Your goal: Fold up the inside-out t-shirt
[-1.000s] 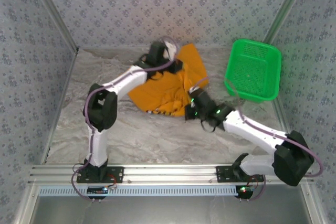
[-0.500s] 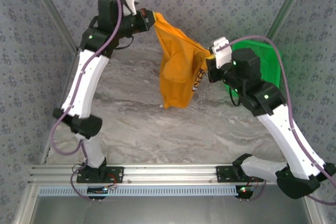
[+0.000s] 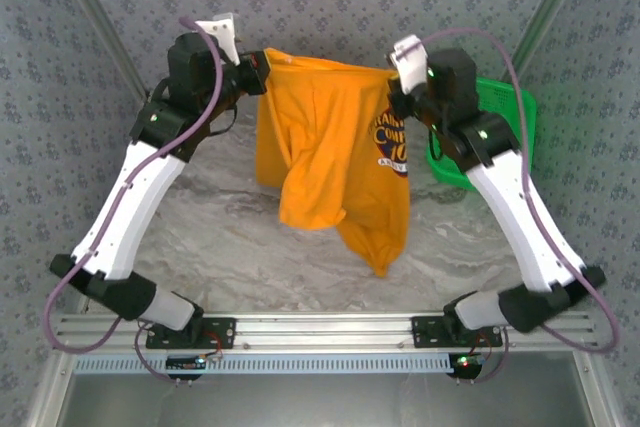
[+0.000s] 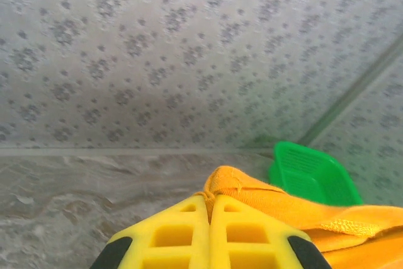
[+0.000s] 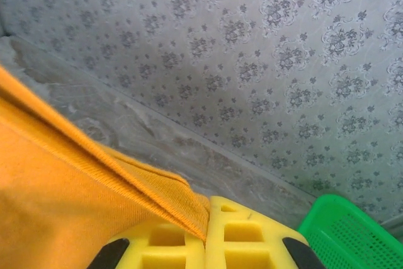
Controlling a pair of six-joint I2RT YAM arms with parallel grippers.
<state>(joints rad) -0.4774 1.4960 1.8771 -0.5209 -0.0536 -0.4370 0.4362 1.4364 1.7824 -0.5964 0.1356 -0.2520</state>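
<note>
While the t-shirt [image 3: 330,147] was hung above the table [image 3: 200,237], its upper edge pinched tight in the left gripper [image 4: 210,202] and the right gripper [image 5: 206,231], either slim hem grip could be pulled loose if stretched harder.

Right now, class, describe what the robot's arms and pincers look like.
The left arm and right arm have white links, black joints and looping purple cables. The left pincer and right pincer have yellow fingers with square cut-outs.

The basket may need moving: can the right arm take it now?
Probably not: the green basket sits close beside that arm, but its jaws are shut on the hanging t-shirt.
</note>
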